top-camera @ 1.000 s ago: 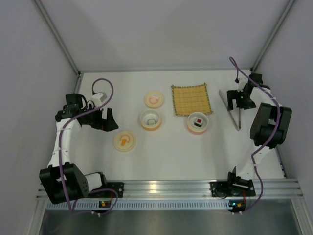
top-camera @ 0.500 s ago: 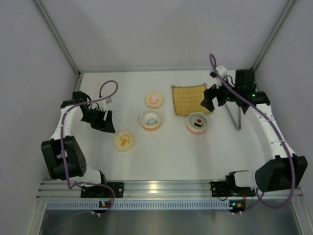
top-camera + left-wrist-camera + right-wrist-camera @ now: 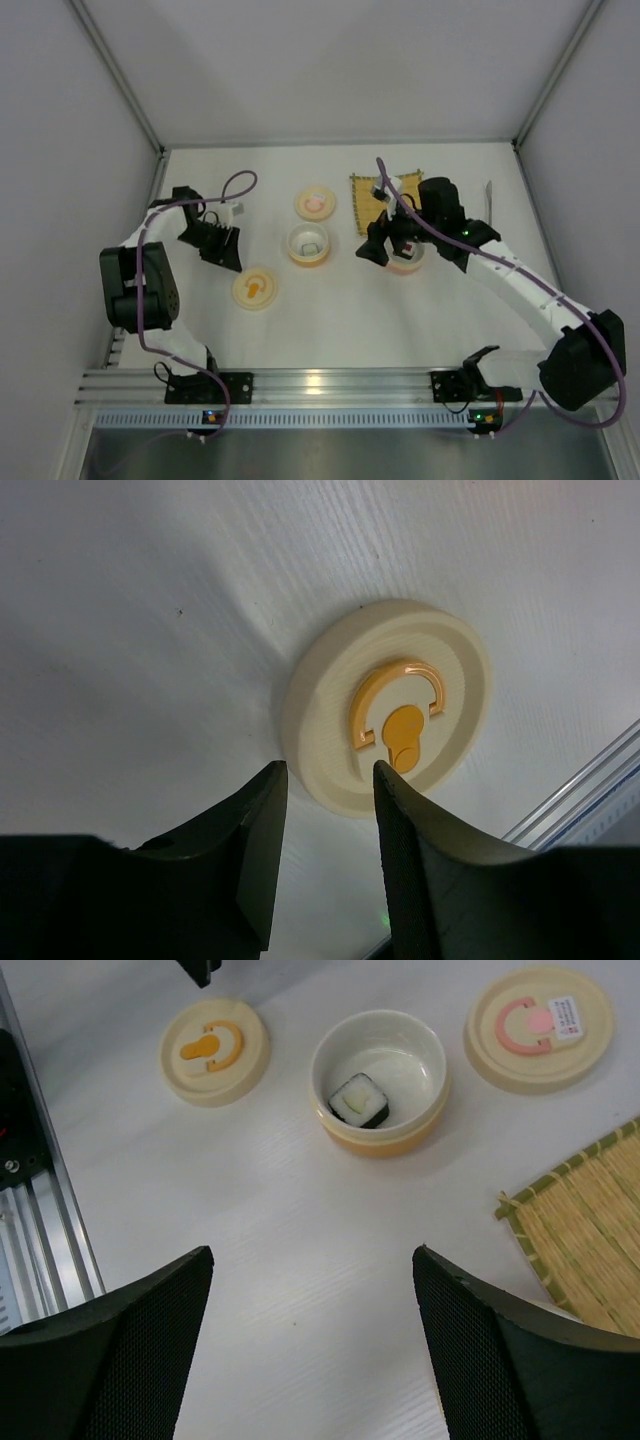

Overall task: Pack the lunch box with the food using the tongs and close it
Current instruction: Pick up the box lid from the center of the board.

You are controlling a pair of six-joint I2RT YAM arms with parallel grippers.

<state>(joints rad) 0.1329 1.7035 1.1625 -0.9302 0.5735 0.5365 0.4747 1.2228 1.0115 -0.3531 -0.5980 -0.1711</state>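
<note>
The lunch box shows as two round tubs with their lids off. In the orange tub (image 3: pixel 308 244) (image 3: pixel 378 1080) lies one dark piece of food (image 3: pixel 360 1100) with a pale centre. My right wrist largely covers the pink tub (image 3: pixel 408 262). My right gripper (image 3: pixel 376 247) (image 3: pixel 310 1260) hangs open and empty over the table between the tubs. My left gripper (image 3: pixel 220 247) (image 3: pixel 325 780) is open, its jaws narrowed with nothing between them, just short of the orange-marked lid (image 3: pixel 254 288) (image 3: pixel 390 710). Only the far end of the tongs (image 3: pixel 489 195) shows, behind the right arm.
A pink-marked lid (image 3: pixel 315 203) (image 3: pixel 538 1025) lies behind the orange tub. The yellow woven mat (image 3: pixel 388 195) (image 3: pixel 590 1230) lies at the back, partly under my right arm. The aluminium rail (image 3: pixel 330 385) runs along the near edge, and side walls close in the table.
My right arm has swung left from beside the tongs, across the mat, to over the pink tub. My left gripper has shifted toward the orange-marked lid and its jaws have narrowed.
</note>
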